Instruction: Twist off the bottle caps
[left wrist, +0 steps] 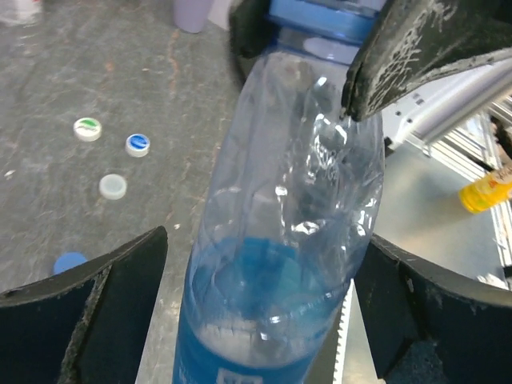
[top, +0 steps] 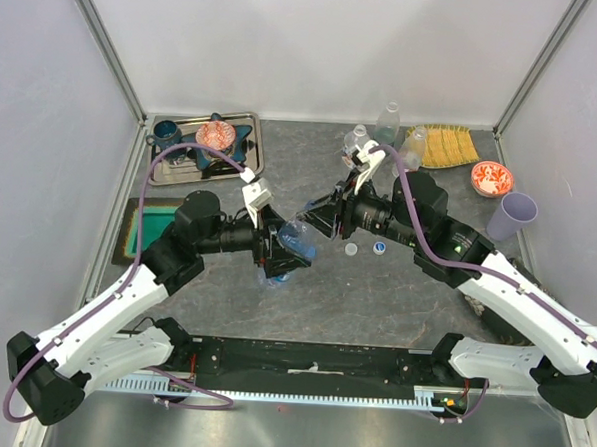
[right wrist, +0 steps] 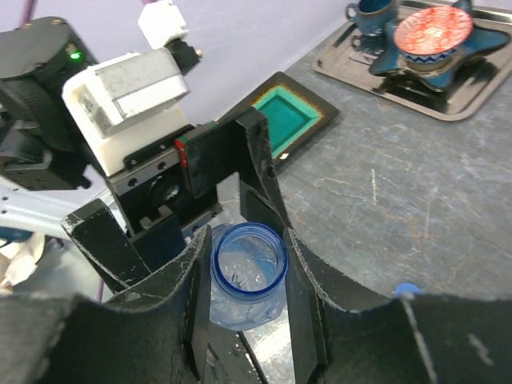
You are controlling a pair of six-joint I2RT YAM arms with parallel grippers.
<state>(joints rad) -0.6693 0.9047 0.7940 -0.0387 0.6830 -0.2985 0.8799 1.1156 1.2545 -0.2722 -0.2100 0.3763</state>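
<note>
The blue-tinted bottle is held tilted above the middle of the table. Its lower body is between the open fingers of the left pincer, not gripped by them. The right pincer is brought to the neck from the opposite side, its fingers closely flanking the mouth. They grip the neck. The mouth is seen open, with no cap on it.

A blue cap lies on the table near the bottle. A pale cap, a blue-and-white cap and a green-and-white cap lie a little farther off. The unscrewing is therefore judged done here.

Three other bottles are grouped by the far edge, out of the arms' way.
</note>
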